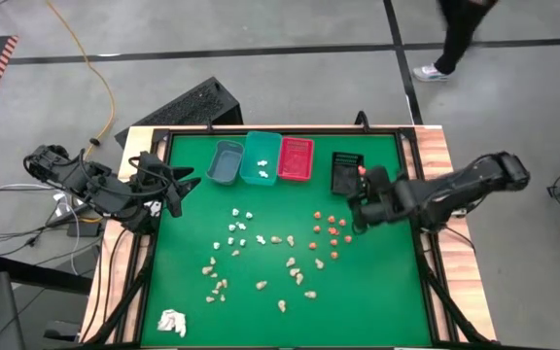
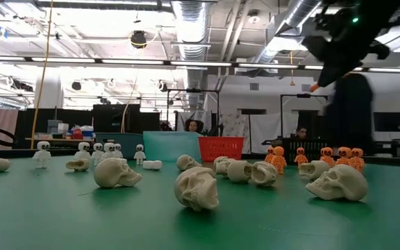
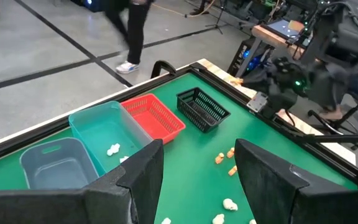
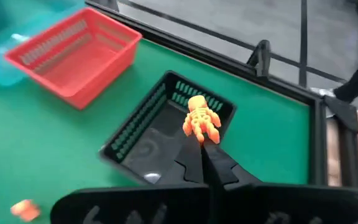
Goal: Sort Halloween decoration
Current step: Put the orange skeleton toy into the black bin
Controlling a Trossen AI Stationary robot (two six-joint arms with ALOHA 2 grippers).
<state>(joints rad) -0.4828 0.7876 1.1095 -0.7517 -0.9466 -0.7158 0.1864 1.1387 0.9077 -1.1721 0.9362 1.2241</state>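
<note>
The right gripper [image 4: 205,144] is closed on an orange skeleton figure [image 4: 202,118], pinched at its lower end and held above the black bin [image 4: 143,134], at the right end of the bin row along the far edge of the green mat [image 1: 377,282]. Left of the black bin stand the red bin [image 1: 296,159], the teal bin [image 1: 261,156] with a few white pieces inside, and the grey bin [image 1: 225,162]. On the mat, orange pieces [image 1: 332,229] lie near the right gripper, white skeleton pieces [image 1: 238,227] lie left of centre, and beige skulls [image 1: 295,273] are scattered nearer. A white papery wad [image 1: 171,322] lies at the near left corner. The left gripper [image 1: 170,191] waits at the left edge, fingers apart, holding nothing.
</note>
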